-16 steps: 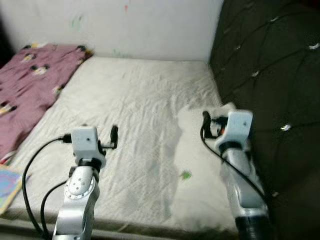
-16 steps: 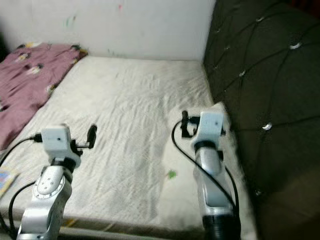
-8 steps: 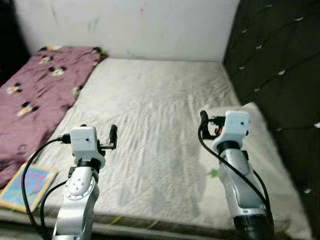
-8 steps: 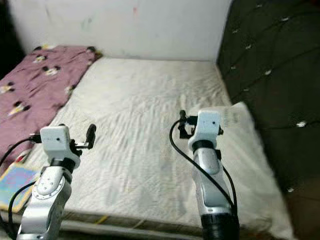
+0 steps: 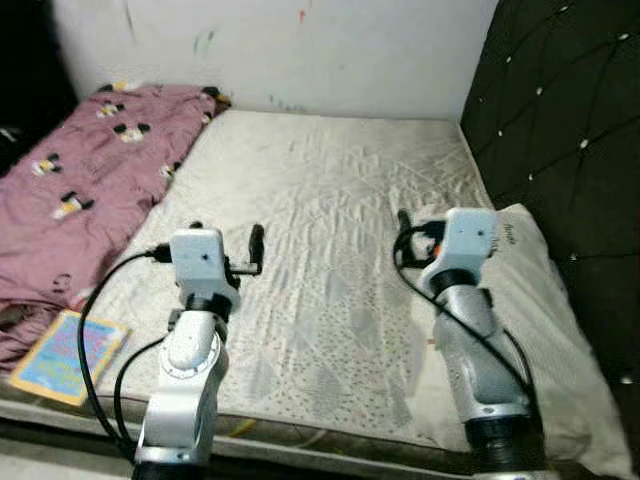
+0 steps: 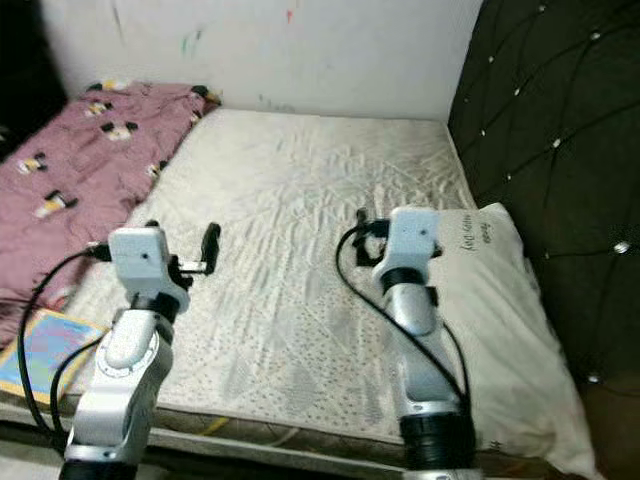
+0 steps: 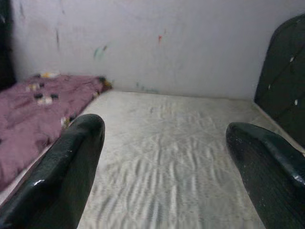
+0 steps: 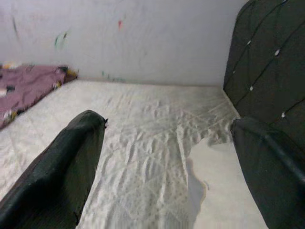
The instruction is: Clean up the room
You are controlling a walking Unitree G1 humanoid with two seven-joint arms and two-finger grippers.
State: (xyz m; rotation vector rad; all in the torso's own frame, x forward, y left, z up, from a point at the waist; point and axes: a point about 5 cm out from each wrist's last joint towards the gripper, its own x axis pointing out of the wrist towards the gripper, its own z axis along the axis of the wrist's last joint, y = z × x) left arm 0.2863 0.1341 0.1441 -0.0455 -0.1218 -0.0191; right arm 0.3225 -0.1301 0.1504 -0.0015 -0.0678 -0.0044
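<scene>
A white quilted mattress (image 5: 330, 190) lies before me. A maroon blanket (image 5: 80, 180) with small cartoon prints is rumpled along its left side. At the right, against the headboard, a white pillow (image 5: 535, 300) lies flat. A colourful book (image 5: 68, 345) rests at the near left corner. My left gripper (image 5: 256, 248) hovers open over the near left part of the mattress, holding nothing. Above the pillow's inner edge my right gripper (image 5: 403, 225) is open too and just as empty. In the right wrist view the pillow (image 8: 224, 181) sits between the spread fingers.
A dark tufted headboard (image 5: 560, 120) walls off the right side. A white wall (image 5: 300, 45) with a few paint marks closes the far end. The mattress's front edge (image 5: 300, 430) runs just below my arms.
The whole picture has shifted as the camera moved: more of the blanket, the book and the pillow now show. Both arms keep the same raised pose with fingers spread.
</scene>
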